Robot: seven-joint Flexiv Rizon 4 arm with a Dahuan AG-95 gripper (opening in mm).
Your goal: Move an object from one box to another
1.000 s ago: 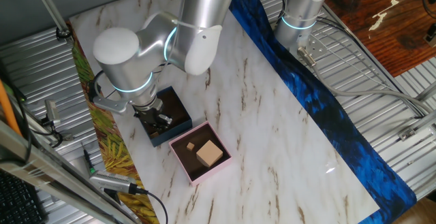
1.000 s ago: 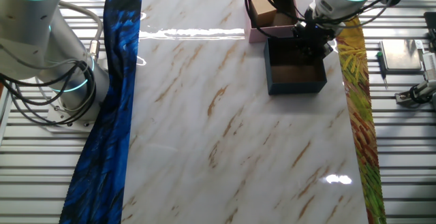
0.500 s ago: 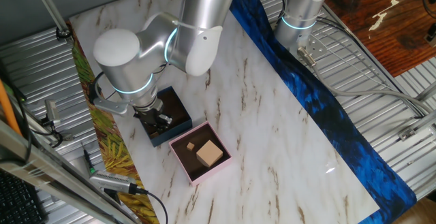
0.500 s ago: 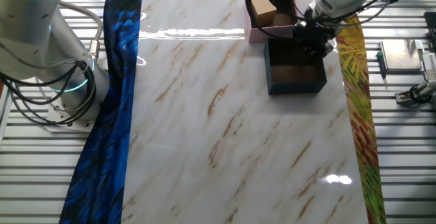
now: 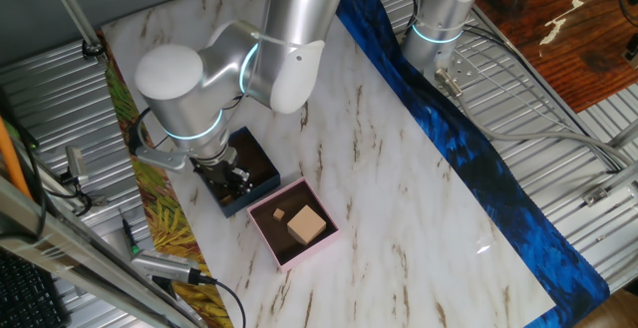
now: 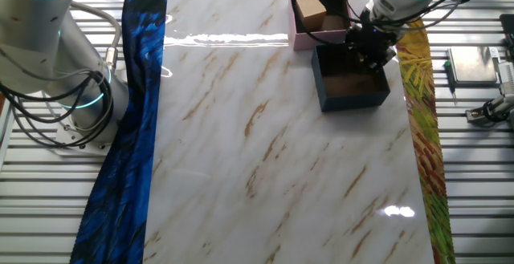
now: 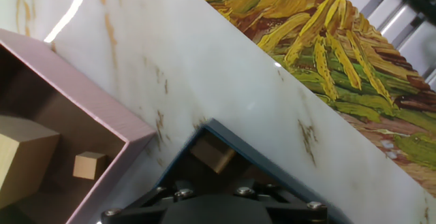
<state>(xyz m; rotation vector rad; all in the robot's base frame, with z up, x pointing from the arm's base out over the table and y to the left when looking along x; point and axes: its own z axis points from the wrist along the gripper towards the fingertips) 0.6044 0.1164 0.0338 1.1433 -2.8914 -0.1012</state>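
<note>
The dark navy box [image 5: 244, 201] sits by the yellow-patterned strip, and the pale pink box [image 5: 309, 250] touches its corner. My gripper [image 5: 231, 178] reaches down into the navy box at its pink-side corner, also seen in the other fixed view as gripper [image 6: 371, 43] over the navy box [image 6: 353, 99]. In the hand view a small wooden piece [image 7: 214, 154] lies in the navy box [image 7: 216, 126] corner, right at the gripper [image 7: 216, 183]. The fingers are hidden. The pink box [image 7: 88, 91] holds a large wooden block [image 7: 20, 152] and a small cube [image 7: 90, 164].
A yellow leaf-patterned strip [image 6: 418, 127] runs along the table edge beside the navy box. A blue patterned strip [image 6: 132, 136] borders the far side, with a second arm's base [image 6: 56, 63] behind it. White marble tabletop [image 6: 265, 152] spreads between them.
In the other fixed view the navy box has slid slightly toward the yellow strip. The gripper has shifted a little toward the pink box.
</note>
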